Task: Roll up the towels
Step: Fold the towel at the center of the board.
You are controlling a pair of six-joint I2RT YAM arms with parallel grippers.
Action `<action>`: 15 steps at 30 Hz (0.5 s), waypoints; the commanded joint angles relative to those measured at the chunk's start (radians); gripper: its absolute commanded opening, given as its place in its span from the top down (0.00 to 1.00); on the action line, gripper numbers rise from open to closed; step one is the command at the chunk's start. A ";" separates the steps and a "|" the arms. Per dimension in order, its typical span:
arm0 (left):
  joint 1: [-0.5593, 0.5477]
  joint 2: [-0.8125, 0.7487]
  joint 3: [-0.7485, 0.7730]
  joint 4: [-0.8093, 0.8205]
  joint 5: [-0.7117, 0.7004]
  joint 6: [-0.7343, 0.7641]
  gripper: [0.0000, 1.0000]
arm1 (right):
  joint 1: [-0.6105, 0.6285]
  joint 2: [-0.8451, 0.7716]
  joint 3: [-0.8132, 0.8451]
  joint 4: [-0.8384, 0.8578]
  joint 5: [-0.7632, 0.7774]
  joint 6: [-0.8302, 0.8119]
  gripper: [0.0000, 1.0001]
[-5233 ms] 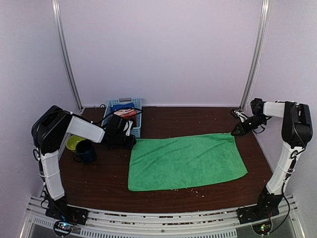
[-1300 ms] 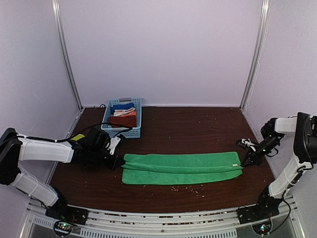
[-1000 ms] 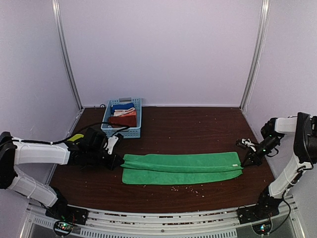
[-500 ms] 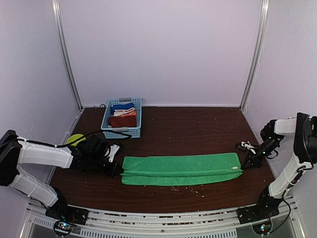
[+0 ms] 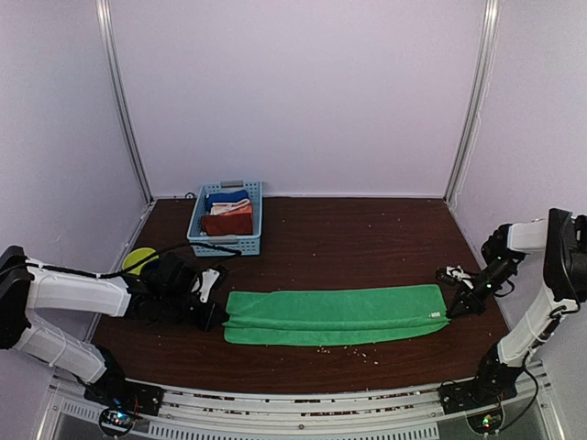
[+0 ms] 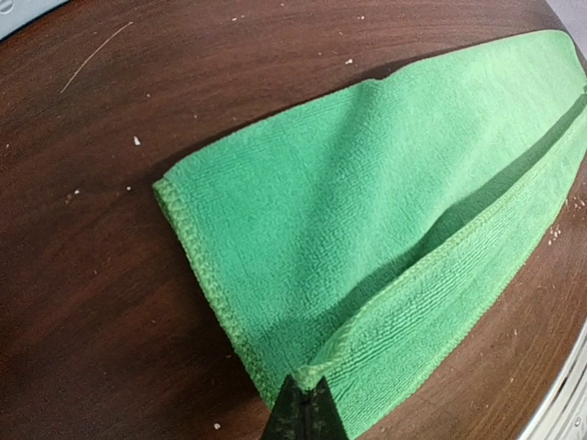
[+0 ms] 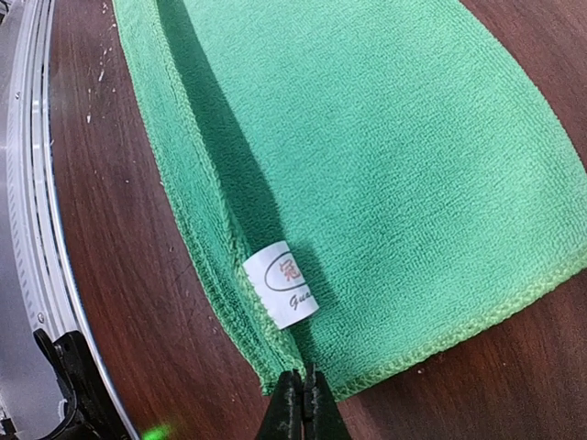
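We see the green towel folded into a long strip, with left gripper and right gripper each clamped on an end corner. The rust towel sits in the basket. Risk, we reckon: a thin pinch slips, the fold springs apart and the roll goes crooked.

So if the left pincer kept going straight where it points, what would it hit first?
The green towel. The left pincer is shut on its corner, and the folded cloth lies straight ahead along the table.
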 commanded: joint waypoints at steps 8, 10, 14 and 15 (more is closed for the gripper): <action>-0.056 -0.052 -0.067 0.076 -0.041 -0.032 0.96 | -0.007 -0.009 -0.038 0.001 0.027 -0.052 0.98; -0.069 -0.059 -0.079 0.087 -0.044 -0.040 0.91 | -0.007 -0.013 -0.046 0.000 0.030 -0.066 0.97; -0.100 -0.088 -0.095 0.068 -0.082 -0.067 0.74 | -0.007 -0.041 -0.057 -0.024 0.029 -0.092 0.86; -0.112 -0.103 -0.099 0.063 -0.095 -0.070 0.70 | -0.007 -0.054 -0.057 -0.035 0.026 -0.096 0.83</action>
